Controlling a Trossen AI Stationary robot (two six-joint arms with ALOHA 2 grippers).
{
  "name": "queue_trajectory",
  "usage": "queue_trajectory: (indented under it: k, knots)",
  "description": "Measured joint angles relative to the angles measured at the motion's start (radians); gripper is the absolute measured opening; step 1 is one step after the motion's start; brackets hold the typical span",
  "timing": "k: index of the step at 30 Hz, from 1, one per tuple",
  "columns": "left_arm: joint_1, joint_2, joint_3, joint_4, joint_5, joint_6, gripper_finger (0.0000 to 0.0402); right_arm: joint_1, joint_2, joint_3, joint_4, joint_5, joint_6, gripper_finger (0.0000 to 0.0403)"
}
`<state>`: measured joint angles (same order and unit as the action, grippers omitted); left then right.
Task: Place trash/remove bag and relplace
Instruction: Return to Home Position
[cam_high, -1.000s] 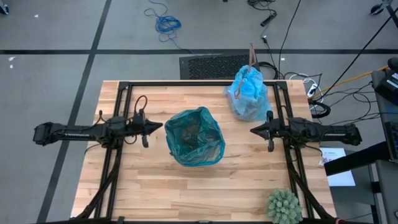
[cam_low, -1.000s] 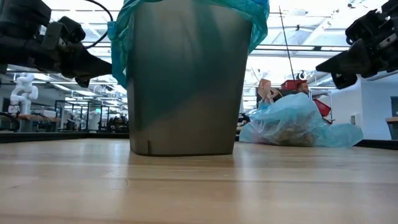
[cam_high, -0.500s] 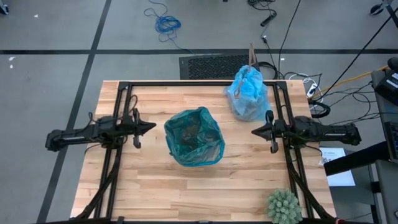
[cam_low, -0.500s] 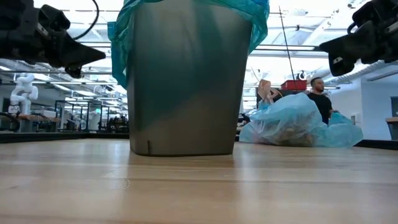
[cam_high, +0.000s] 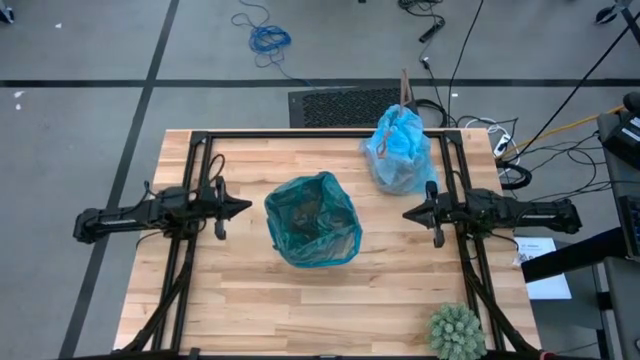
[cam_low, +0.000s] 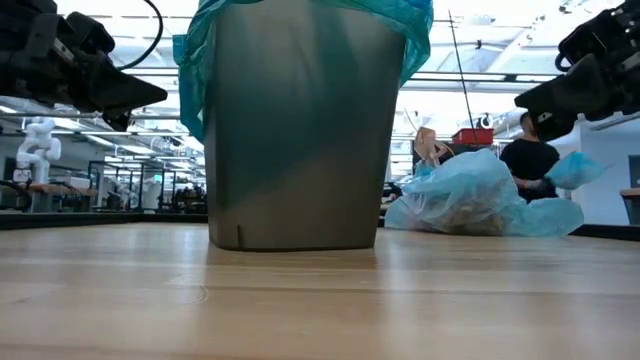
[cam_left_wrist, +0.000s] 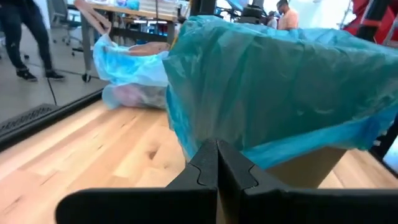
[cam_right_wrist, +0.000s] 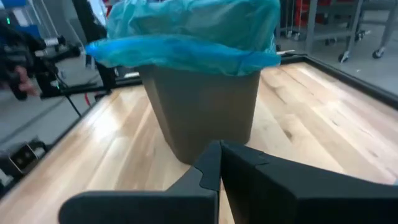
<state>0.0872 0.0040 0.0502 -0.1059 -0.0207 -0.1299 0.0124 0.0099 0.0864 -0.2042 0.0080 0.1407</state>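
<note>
A dark bin (cam_high: 312, 222) stands upright on its base at the table's middle, lined with a teal-green plastic bag (cam_left_wrist: 280, 81) folded over its rim. The pale blue bag (cam_high: 398, 150), knotted at the top, lies on the table at the far right. Brownish trash (cam_low: 455, 215) shows dimly through its wall. My left gripper (cam_high: 247, 207) hovers shut to the left of the bin, pointing level at it. My right gripper (cam_high: 405, 212) hovers shut to the right of the bin, near the pale blue bag. Both are clear of the bin.
A spiky green ball (cam_high: 457, 330) sits at the table's near right corner. Black frame rails (cam_high: 190, 260) run along the table's left, right and far sides. A person (cam_low: 528, 160) stands in the room behind the pale blue bag. Bare wood lies in front of the bin.
My left gripper has drawn back from the bin toward the table's left edge and risen slightly, staying shut. The bin and both bags have kept still.
</note>
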Motion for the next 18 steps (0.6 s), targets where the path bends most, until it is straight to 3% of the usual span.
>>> queue_trajectory:
  k: [7, 18]
  knots:
    - [0.0, 0.0, 0.0, 0.0, -0.009, -0.02, 0.0, 0.0, 0.002, 0.0, 0.004, 0.014, 0.142, 0.0]
    - [0.0, 0.0, 0.0, 0.0, -0.007, -0.02, 0.0, 0.0, 0.003, 0.0, 0.007, 0.047, 0.088, 0.0]
